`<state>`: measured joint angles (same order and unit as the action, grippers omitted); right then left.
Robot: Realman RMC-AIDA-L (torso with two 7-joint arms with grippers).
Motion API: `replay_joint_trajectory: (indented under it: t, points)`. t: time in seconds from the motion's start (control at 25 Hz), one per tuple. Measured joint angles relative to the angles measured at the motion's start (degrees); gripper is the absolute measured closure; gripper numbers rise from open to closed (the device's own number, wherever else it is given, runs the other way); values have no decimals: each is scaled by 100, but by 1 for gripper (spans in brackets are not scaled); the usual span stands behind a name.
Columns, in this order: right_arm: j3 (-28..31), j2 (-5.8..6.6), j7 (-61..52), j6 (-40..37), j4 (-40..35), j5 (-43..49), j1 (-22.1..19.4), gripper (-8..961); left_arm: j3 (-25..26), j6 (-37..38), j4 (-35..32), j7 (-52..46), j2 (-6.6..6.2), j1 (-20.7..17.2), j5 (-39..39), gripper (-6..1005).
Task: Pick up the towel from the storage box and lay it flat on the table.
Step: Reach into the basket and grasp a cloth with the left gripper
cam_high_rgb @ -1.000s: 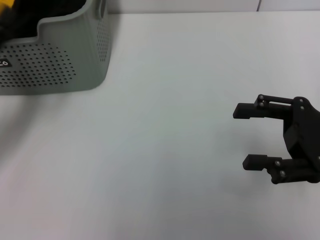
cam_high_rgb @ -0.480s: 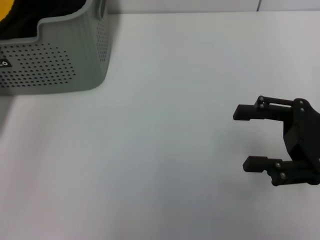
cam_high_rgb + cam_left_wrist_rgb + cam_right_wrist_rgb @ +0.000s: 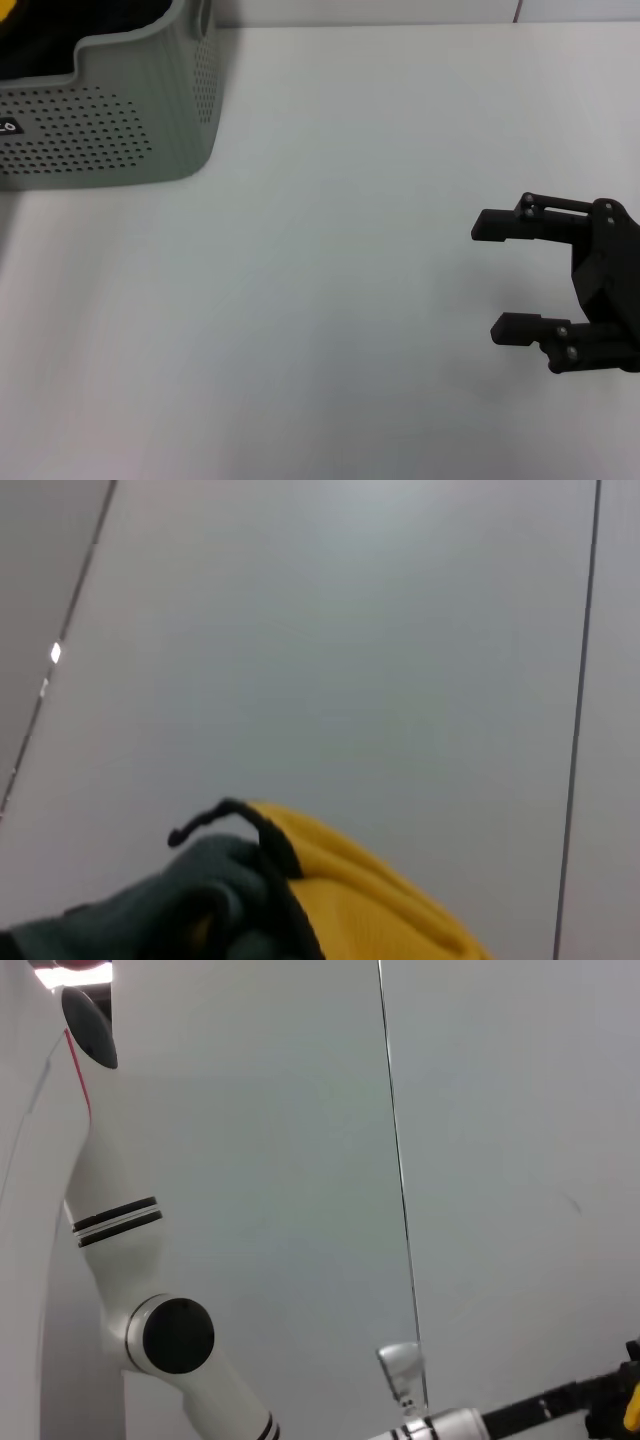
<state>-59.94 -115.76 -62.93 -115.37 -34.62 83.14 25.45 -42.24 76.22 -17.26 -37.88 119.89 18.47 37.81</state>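
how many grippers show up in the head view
1. The right gripper hovers over the table at its right side, fingers open and empty. The left gripper is out of that view, so it may be hidden beyond the storage box.

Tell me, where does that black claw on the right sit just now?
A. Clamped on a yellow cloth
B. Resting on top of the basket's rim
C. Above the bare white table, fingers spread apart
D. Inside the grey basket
C. In the head view the right gripper hangs over the table with its fingers apart and empty, far from the storage box.
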Motion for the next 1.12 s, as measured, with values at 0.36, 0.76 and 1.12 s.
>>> replay_joint_trajectory:
  t: [0.36, 0.76, 1.12]
  points:
    - [0, 1, 5, -3, 0, -6, 37, 214, -1, 73, 44, -151, -13, -95, -70, 322]
    - [0, -7, 9, -27, -1, -10, -16, 214, -45, -360, 47, -127, -16, 95, 23, 323]
    - [0, -8, 9, -47, -1, -17, -38, 214, -65, 157, 63, -439, -11, -46, 78, 425]
